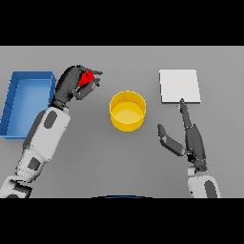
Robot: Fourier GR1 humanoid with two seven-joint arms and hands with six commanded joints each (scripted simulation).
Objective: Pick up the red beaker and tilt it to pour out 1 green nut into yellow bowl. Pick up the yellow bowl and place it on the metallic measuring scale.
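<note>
Left hand (72, 84) curled round the red beaker (86, 77), gripping it above the grey table (95, 157), just right of the blue bin (14, 102) and up-left of the yellow bowl (127, 110). Beaker mostly hidden behind dark fingers (only a small red patch showing), tilt impossible to judge. Bowl upright near the table's middle, apart from both hands; no green nut to be made out inside. Metallic measuring scale (179, 86) flat at the upper right, well apart from the bowl. Right hand (188, 138) spread wide, holding nothing, straight fingertips reaching the scale's near edge, thumb angled toward the bowl. No readable lettering or labels anywhere.
</note>
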